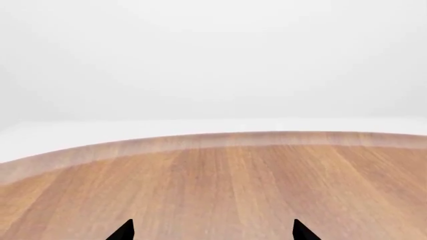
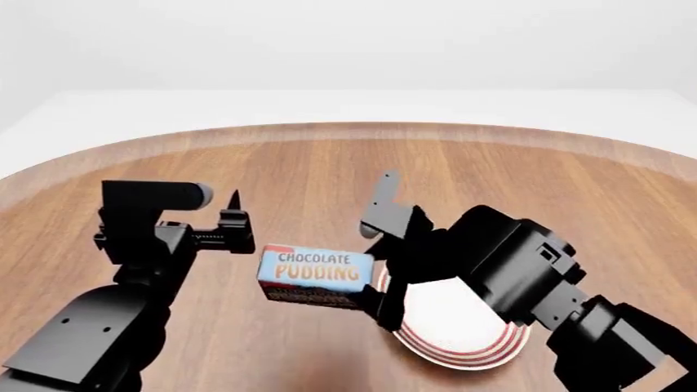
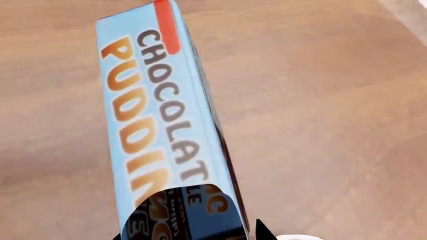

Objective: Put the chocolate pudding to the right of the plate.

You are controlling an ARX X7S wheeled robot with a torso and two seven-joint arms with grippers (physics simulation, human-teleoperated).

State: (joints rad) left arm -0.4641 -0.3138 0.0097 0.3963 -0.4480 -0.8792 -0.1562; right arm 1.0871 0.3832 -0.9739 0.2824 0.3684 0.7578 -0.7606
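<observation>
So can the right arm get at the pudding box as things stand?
Yes: the right gripper is already at the pudding box's plate-side end, with nothing between them. It is already gripping the box.

Head view high, overlooks table (image 2: 326,163); wrist views close, low.

The small rectangular chocolate pudding carton (image 2: 316,276) is held in the right hand above the round wooden desk (image 2: 326,171), just left of the round white red-ringed plate (image 2: 458,335). The black right hand (image 2: 376,269) is at the carton's plate-side end; the black left hand (image 2: 231,220) is left of the carton.
</observation>
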